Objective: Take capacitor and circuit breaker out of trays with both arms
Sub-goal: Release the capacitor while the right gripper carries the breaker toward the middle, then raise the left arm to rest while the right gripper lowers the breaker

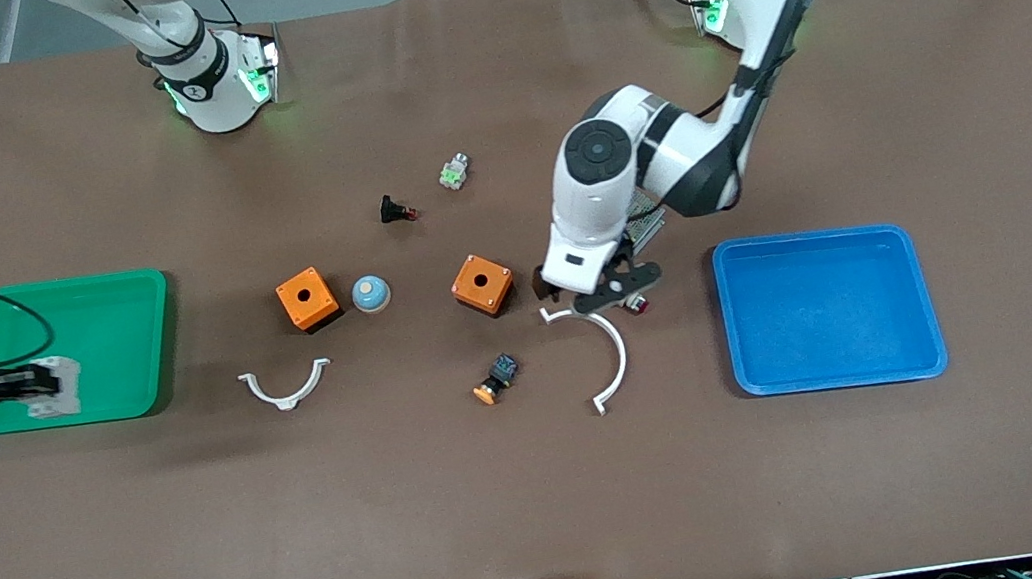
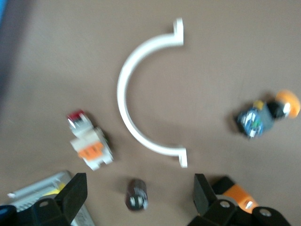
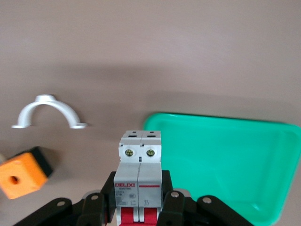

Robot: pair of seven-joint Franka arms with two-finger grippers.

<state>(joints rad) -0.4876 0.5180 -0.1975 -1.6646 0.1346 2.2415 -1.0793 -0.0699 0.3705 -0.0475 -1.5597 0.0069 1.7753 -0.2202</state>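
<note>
Right gripper point(image 3: 138, 212) clamps breaker point(image 3: 139, 176) over green tray point(image 3: 235, 155).

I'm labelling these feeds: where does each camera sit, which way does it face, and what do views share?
Front: high across the table, facing both arms and the green tray.
Left wrist: looks down past the open left gripper onto the capacitor and the white clamp.
Right wrist: sees the right gripper holding the breaker beside the green tray; front shows that too.
</note>
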